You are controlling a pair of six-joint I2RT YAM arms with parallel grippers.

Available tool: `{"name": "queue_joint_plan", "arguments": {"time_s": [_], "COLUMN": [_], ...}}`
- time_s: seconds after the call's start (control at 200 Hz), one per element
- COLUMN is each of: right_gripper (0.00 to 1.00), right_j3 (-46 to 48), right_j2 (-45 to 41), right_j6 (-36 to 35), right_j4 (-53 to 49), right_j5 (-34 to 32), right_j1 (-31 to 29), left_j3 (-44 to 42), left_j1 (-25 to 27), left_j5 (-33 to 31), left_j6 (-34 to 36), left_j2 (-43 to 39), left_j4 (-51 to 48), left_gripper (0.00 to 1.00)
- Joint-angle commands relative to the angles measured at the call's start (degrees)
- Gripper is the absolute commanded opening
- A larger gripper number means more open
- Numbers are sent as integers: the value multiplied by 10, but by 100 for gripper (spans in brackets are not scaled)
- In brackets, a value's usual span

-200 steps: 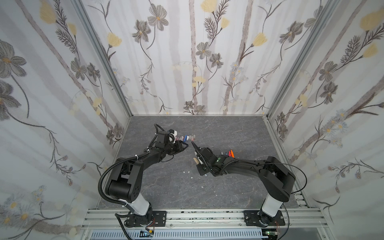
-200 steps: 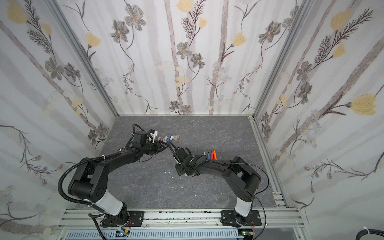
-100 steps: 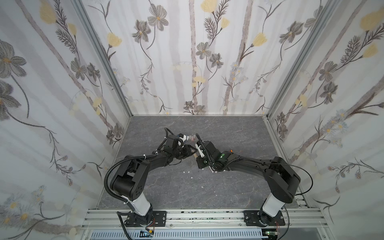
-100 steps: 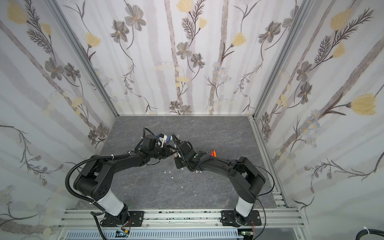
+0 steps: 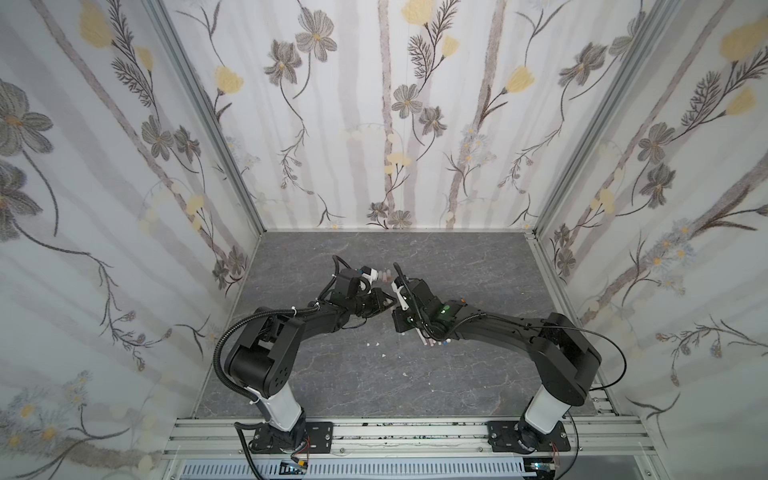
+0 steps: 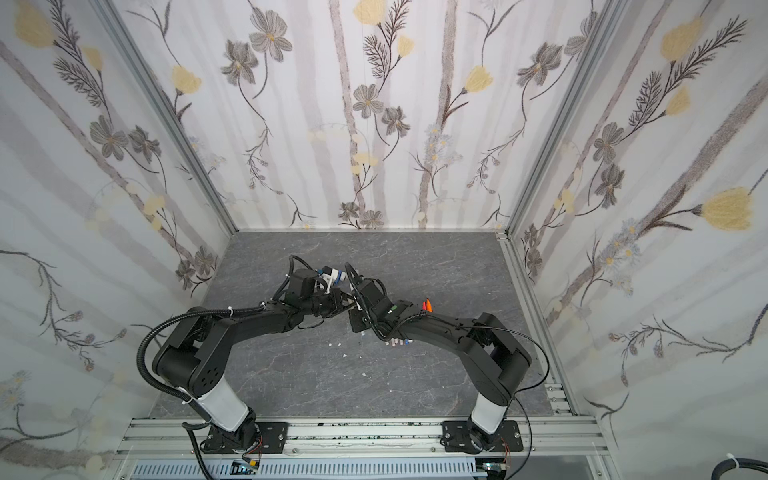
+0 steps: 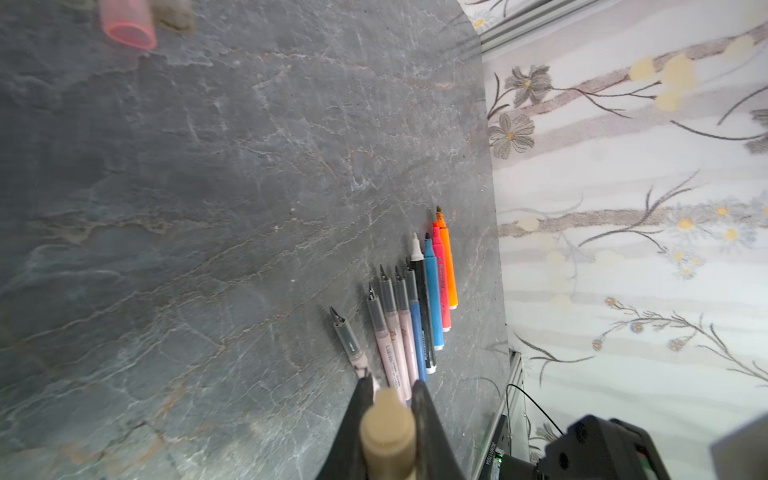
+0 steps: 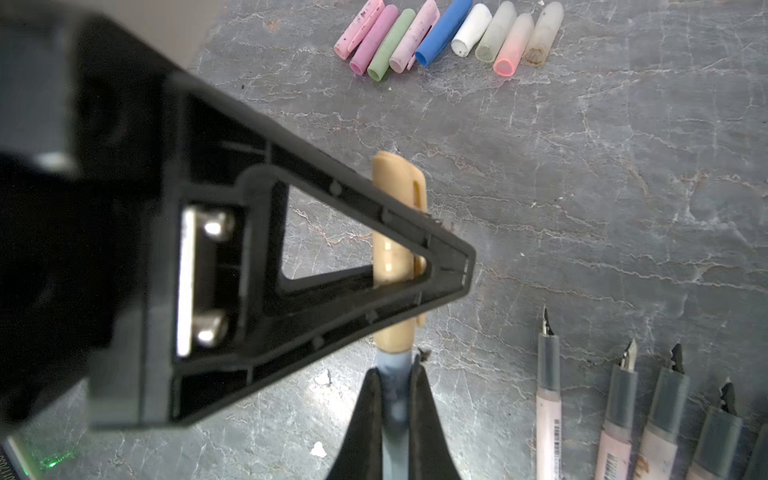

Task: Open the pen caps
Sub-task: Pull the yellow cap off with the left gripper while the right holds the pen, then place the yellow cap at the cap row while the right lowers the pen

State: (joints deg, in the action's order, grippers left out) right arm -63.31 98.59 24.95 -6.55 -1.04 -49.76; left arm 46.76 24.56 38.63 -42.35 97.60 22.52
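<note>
Grey slate-patterned tabletop (image 5: 332, 374) enclosed by floral wallpaper (image 5: 374, 124). Two black arms rise from an aluminium rail (image 5: 395, 432) at the near edge and meet mid-table over one capped pen (image 8: 394, 415).

Nearer than that pen, a few white specks (image 5: 376, 344) lie on the bare surface. Just to the pen's right, partly under the right forearm in both top views, the uncapped pens (image 7: 409, 316) lie side by side with their nibs exposed. They include pale pink barrels, blue ones, a black marker, a red one and an orange marker (image 6: 427, 306).

The right gripper (image 8: 397, 372) has its jaws clamped on the pen's pale blue barrel, just below the cap. The left gripper (image 7: 392, 384) has its jaws pressed onto the tan cap (image 8: 395, 187), and one black finger (image 8: 365, 318) crosses the cap in the right wrist view. The cap is on the pen.

Beyond the pen, the removed pen caps (image 8: 449, 37) lie in a close row, each touching the next: speckled pink, pink, green, blue, white, clear and translucent pink.
</note>
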Motion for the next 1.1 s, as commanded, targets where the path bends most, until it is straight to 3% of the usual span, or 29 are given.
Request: {"name": "queue_joint_plan", "arguments": {"time_s": [0.0, 0.06, 0.145, 0.32, 0.405, 0.515, 0.744, 1.099], "right_gripper": [0, 0, 13, 17, 13, 0, 0, 0], "right_j3": [2, 5, 6, 5, 5, 8, 60, 134], "right_j2": [1, 1, 7, 20, 23, 19, -16, -59], "right_j6": [-1, 0, 2, 3, 3, 4, 13, 41], "right_j4": [28, 34, 40, 48, 53, 56, 62, 62], "right_j5": [1, 5, 7, 6, 8, 7, 19, 11], "right_j1": [3, 3, 4, 6, 6, 6, -4, -28], "left_j3": [7, 11, 14, 15, 15, 17, 63, 206], "left_j1": [0, 0, 1, 0, -1, -2, -42, -113], "left_j5": [7, 9, 13, 27, 29, 25, -28, -50], "left_j6": [-3, -4, -8, -22, -23, -16, 54, 114], "left_j2": [5, 6, 4, 3, 0, -2, 24, 64], "left_j4": [20, 20, 22, 35, 36, 25, -51, -140], "left_gripper": [8, 4, 0, 0, 0, 0, 0, 0]}}
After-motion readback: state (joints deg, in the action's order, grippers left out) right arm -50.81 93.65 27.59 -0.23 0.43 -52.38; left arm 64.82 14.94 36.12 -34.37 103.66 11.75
